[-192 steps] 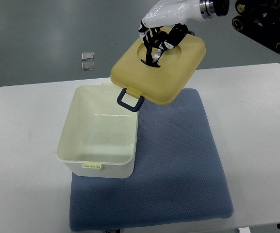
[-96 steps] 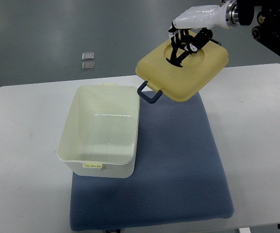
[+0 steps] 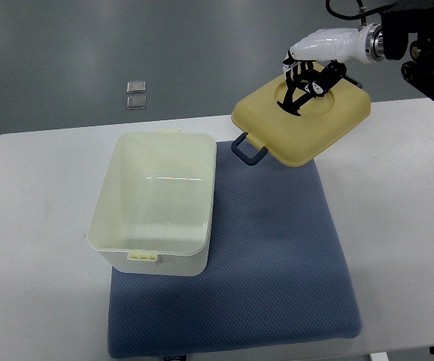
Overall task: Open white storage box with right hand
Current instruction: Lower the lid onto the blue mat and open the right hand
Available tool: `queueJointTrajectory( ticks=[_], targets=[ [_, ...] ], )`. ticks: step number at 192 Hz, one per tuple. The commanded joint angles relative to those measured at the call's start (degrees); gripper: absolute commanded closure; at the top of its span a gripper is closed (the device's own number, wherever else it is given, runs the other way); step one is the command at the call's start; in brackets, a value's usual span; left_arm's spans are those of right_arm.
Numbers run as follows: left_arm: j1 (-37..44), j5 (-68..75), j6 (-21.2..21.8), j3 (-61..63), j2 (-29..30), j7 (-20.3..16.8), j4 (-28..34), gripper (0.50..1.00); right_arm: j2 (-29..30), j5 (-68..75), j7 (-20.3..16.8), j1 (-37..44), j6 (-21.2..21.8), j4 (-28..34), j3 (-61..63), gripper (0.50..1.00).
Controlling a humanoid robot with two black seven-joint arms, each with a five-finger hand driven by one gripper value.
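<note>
Lid (image 3: 303, 120) is already off the white storage box (image 3: 156, 204), which stands open and apparently empty on the blue mat's (image 3: 277, 263) left edge. The right hand (image 3: 307, 79) clamps its fingers into the lid's round recess, holding it tilted above the mat's far right corner. Opening is done; what remains is probably setting the lid down.

White table (image 3: 36, 301) carries a blue-grey mat (image 3: 277, 263) on its centre-right portion. Two small clear squares (image 3: 135, 93) lie on the grey floor beyond the table's far edge.
</note>
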Motion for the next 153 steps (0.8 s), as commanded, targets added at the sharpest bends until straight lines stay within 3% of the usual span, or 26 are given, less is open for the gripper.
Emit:
queueJointTrajectory(
  ticks=[1,76,153],
  targets=[
    [0.0,0.0,0.0,0.0,0.0,0.0,0.0,0.5,0.0,0.0,0.4,-1.3,0.2,0.2,0.0,1.0],
    [0.0,0.0,0.0,0.0,0.0,0.0,0.0,0.5,1.3,-0.3,2.8,-5.0,0.0,3.4,0.2,1.0],
    [0.0,0.0,0.0,0.0,0.0,0.0,0.0,0.5,3.3,-1.2,2.8,-8.3,-1.4,6.1,0.1,1.0]
  ],
)
